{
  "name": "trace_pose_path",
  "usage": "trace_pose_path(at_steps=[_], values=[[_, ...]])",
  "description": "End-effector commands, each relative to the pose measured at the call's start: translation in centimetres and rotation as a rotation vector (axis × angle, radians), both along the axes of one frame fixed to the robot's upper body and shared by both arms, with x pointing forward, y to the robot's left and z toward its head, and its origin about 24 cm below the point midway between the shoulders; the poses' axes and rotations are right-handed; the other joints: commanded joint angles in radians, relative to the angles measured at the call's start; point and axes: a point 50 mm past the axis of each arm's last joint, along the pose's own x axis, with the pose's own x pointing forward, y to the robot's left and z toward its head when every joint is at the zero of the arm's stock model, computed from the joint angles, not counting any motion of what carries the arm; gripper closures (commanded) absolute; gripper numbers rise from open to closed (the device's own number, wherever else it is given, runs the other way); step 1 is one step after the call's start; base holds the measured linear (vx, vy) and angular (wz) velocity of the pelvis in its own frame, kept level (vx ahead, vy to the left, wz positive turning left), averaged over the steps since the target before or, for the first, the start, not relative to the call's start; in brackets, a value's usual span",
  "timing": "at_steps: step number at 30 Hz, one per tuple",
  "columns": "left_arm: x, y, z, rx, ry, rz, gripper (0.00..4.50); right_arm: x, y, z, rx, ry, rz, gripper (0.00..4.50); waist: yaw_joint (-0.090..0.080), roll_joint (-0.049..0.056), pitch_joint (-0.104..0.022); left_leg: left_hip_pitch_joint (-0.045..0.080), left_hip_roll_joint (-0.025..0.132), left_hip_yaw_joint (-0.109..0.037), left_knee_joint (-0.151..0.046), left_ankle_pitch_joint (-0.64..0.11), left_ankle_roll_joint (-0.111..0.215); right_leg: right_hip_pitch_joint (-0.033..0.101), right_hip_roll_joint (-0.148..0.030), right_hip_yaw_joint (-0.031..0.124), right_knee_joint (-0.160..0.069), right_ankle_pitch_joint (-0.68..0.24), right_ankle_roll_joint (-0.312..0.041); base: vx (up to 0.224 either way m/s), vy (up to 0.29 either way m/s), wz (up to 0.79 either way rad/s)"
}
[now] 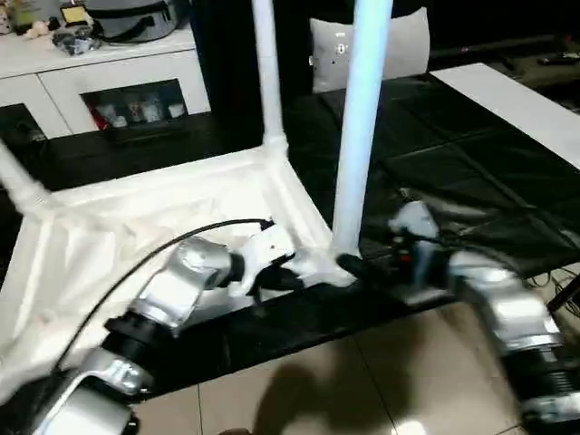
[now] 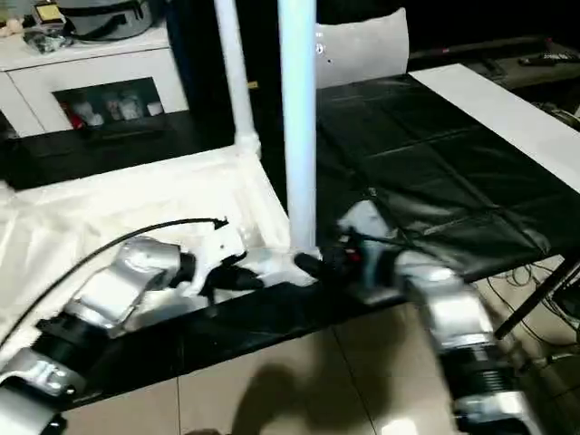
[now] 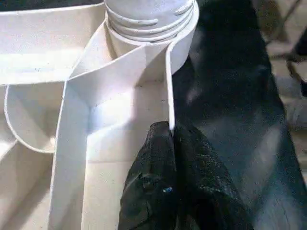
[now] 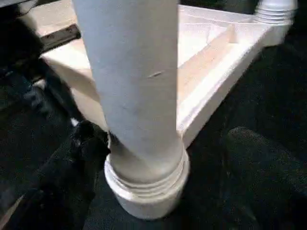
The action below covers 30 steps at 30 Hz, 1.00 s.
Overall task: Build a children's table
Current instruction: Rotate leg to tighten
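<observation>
The children's table lies upside down on a black mat, its ribbed underside facing up. A white leg stands upright in the near corner socket, where the screw threads at its base show just above the rim. A second leg stands in the far corner, and a third leg leans out at the robot's left side.

The left gripper reaches in at the near corner, and its two black fingers are clenched on the thin white edge wall of the table top, just beside the socket. The right gripper comes in from the other side, low against the base of the near leg; one black finger touches the threaded collar, but the fingers are opening, not grasping it.

Behind the mat stands a white low cabinet with glass doors, and a white cushion sits farther back.
</observation>
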Motion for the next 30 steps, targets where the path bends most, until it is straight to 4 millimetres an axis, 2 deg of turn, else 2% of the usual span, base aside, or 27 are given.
trace_pose_path(at_steps=[1, 3, 4, 5, 8, 9, 12, 13, 22, 30], values=[[-1.1, -0.4, -0.8, 0.04, 0.038, -0.12, 4.5, -0.3, 0.5, 0.6, 0.022, 0.0, 0.095, 0.15, 0.003, -0.009, -0.06, 0.004, 0.029, -0.003, -0.059, -0.271, 0.062, 0.055, -0.053, 0.041, -0.071, -0.321, -0.172, 0.0, 0.0, 0.0], [-1.6, -0.1, -0.8, 0.062, 0.048, -0.192, 4.5, -0.7, 0.3, 0.9, 0.027, 0.009, 0.166, 0.5, 0.008, -0.008, -0.061, 0.004, 0.033, -0.004, -0.058, -0.259, 0.066, 0.055, -0.053, 0.042, -0.067, -0.299, -0.183, 0.0, 0.0, 0.0], [-1.7, 0.1, -0.8, 0.07, 0.053, -0.219, 4.5, -0.8, 0.4, 1.0, 0.031, 0.018, 0.196, 0.5, 0.011, -0.008, -0.062, 0.004, 0.033, -0.004, -0.058, -0.256, 0.067, 0.054, -0.053, 0.042, -0.066, -0.293, -0.185, 0.0, 0.0, 0.0], [-1.8, 0.1, -0.8, 0.072, 0.055, -0.228, 4.5, -0.9, 0.4, 1.0, 0.034, 0.022, 0.207, 0.53, 0.018, -0.018, -0.063, 0.005, 0.034, -0.003, -0.057, -0.242, 0.071, 0.054, -0.055, 0.043, -0.061, -0.287, -0.19, 0.0, 0.0, 0.0], [-2.0, 0.3, -0.7, 0.082, 0.068, -0.269, 4.5, -1.3, 0.7, 1.1, 0.046, 0.038, 0.258, 0.87, 0.025, -0.016, -0.062, 0.007, 0.036, -0.001, -0.057, -0.237, 0.073, 0.05, -0.055, 0.044, -0.064, -0.305, -0.187, 0.0, 0.0, 0.0], [-2.1, 0.4, -0.7, 0.088, 0.073, -0.285, 4.5, -1.4, 0.8, 1.1, 0.05, 0.046, 0.279, 0.94, 0.026, -0.026, -0.061, 0.005, 0.036, 0.0, -0.058, -0.233, 0.071, 0.051, -0.055, 0.044, -0.065, -0.311, -0.183, 0.0, 0.0, 0.0], [-2.1, 0.6, -0.6, 0.106, 0.079, -0.324, 4.5, -1.8, 1.2, 1.0, 0.063, 0.076, 0.342, 1.14, 0.03, -0.021, -0.061, 0.006, 0.036, -0.002, -0.059, -0.236, 0.067, 0.049, -0.056, 0.045, -0.064, -0.331, -0.175, 0.0, 0.0, 0.0], [-2.1, 0.6, -0.6, 0.106, 0.079, -0.325, 4.5, -1.8, 1.2, 1.0, 0.063, 0.077, 0.344, 1.34, 0.03, -0.021, -0.061, 0.006, 0.036, -0.002, -0.059, -0.237, 0.066, 0.049, -0.057, 0.045, -0.065, -0.331, -0.176, 0.0, 0.0, 0.0], [-2.2, 0.6, -0.7, 0.115, 0.082, -0.35, 4.5, -2.3, 1.6, 0.5, 0.073, 0.137, 0.403, 2.09, 0.039, -0.022, -0.064, 0.006, 0.035, -0.001, -0.057, -0.228, 0.057, 0.051, -0.057, 0.046, -0.061, -0.307, -0.183, 0.0, 0.0, 0.0], [-2.2, 0.5, -0.7, 0.108, 0.087, -0.338, 4.5, -2.4, 1.7, 0.5, 0.09, 0.151, 0.413, 2.44, 0.04, -0.023, -0.064, 0.006, 0.035, -0.001, -0.056, -0.221, 0.056, 0.051, -0.057, 0.046, -0.06, -0.312, -0.178, 0.0, 0.0, 0.0]])
